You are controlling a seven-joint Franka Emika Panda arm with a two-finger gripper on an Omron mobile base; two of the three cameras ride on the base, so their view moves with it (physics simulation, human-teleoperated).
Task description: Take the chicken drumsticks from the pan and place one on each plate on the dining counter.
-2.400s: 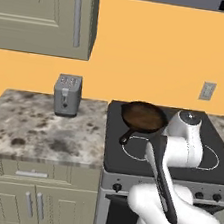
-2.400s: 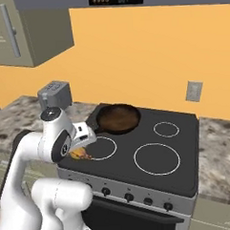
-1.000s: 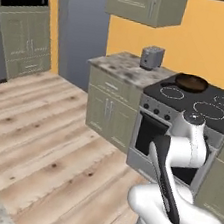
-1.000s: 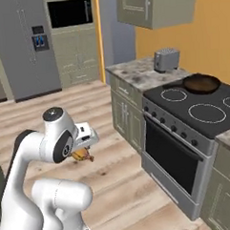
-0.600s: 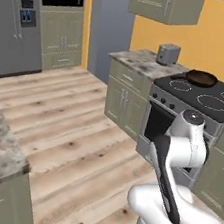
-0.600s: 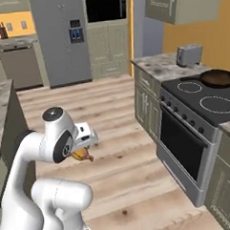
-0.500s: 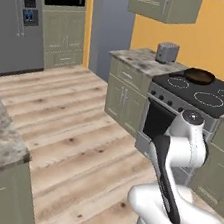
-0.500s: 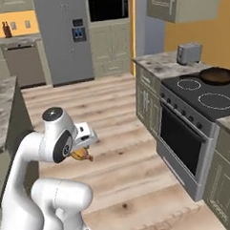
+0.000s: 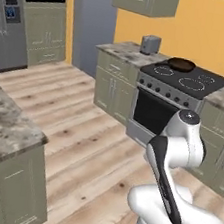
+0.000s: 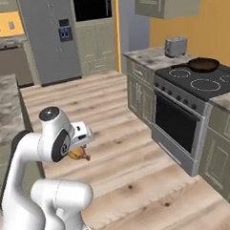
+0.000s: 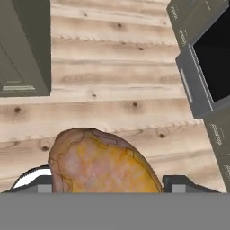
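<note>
My gripper (image 10: 80, 148) hangs low beside the arm, over the wooden floor, shut on one golden-brown chicken drumstick (image 10: 78, 155). In the hand view the gripper (image 11: 108, 185) has that drumstick (image 11: 99, 164) bulging up between its tips. The black pan (image 9: 182, 64) sits on the stove at the back right, far from the gripper, and stands there as pan (image 10: 203, 63) too. Its inside is too small to make out. A marble-topped dining counter (image 9: 3, 129) juts in from the left, and its top (image 10: 4, 110) lies at the left edge. The plates are out of view.
The stove (image 9: 179, 93) with its oven door stands between marble counters with cabinets. A toaster (image 9: 150, 43) sits on the counter left of it. A fridge (image 10: 48, 37) and wall oven line the far wall. Open wooden floor (image 9: 79, 145) lies between stove and island.
The base has driven back and turned from the stove, so the whole scene shifted: the stove is farther away, the island has come in at left. The drumstick stays held.
</note>
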